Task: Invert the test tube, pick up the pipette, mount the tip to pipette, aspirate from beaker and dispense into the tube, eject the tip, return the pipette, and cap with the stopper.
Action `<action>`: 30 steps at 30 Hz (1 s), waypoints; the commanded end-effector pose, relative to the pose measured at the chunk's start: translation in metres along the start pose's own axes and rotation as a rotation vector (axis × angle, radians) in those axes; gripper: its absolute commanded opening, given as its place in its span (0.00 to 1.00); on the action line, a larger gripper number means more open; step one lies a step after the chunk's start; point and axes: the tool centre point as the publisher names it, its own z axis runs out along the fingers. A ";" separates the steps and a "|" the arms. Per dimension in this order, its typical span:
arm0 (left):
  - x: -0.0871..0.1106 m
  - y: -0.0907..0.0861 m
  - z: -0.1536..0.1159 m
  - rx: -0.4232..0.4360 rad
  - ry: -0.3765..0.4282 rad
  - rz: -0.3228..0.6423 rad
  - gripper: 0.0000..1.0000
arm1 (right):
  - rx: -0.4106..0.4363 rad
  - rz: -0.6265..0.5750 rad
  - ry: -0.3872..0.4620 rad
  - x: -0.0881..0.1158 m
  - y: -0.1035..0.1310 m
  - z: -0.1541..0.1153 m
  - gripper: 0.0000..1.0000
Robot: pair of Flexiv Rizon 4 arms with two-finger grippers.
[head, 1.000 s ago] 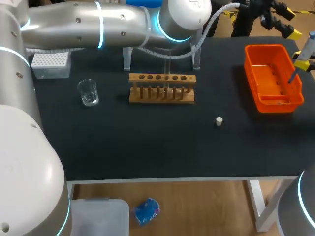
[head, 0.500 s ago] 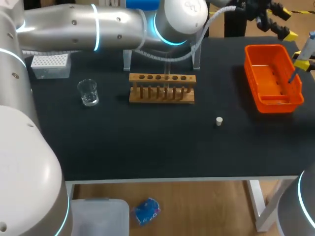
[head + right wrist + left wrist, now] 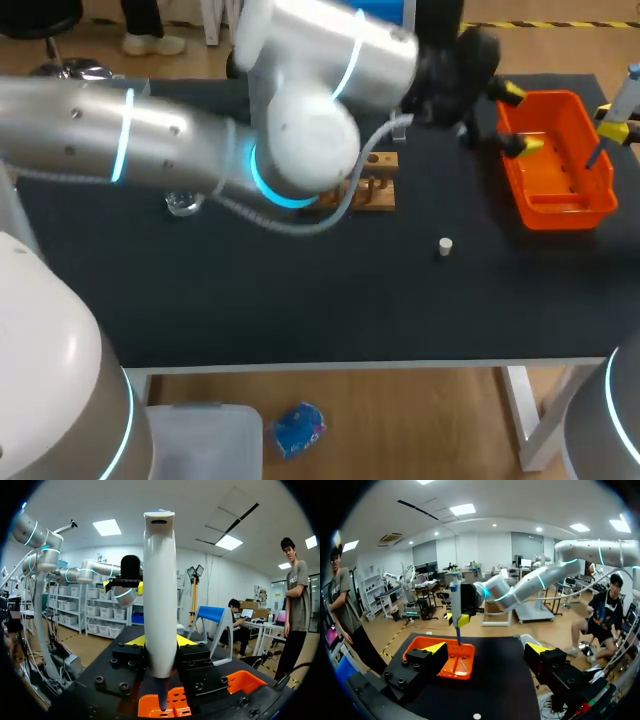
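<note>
Orange basket (image 3: 565, 212) at edge, right end effector (image 3: 160, 642) clamps pipette (image 3: 160, 590), left end effector (image 3: 486, 648) agape

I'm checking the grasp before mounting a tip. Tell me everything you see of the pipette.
The pipette is a white, smooth, plastic-looking barrel, blue at the top, with a thin dark shaft below. It stands roughly upright, clamped in the right pincer, whose fingers alone touch it; its shaft hangs over the orange basket.

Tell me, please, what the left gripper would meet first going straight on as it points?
Probably the pipette in the right gripper, just ahead of the left gripper; the orange basket lies below it, and depth is unclear.
</note>
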 end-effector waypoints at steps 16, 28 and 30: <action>0.010 0.061 -0.034 0.193 -0.006 -0.001 1.00 | 0.033 0.009 0.072 0.065 0.021 0.076 0.00; 0.013 0.061 -0.037 0.183 -0.030 -0.011 1.00 | 0.042 0.063 0.157 0.097 -0.001 0.120 0.00; 0.013 0.061 -0.037 0.183 -0.030 -0.011 1.00 | 0.042 0.063 0.157 0.097 -0.001 0.120 0.00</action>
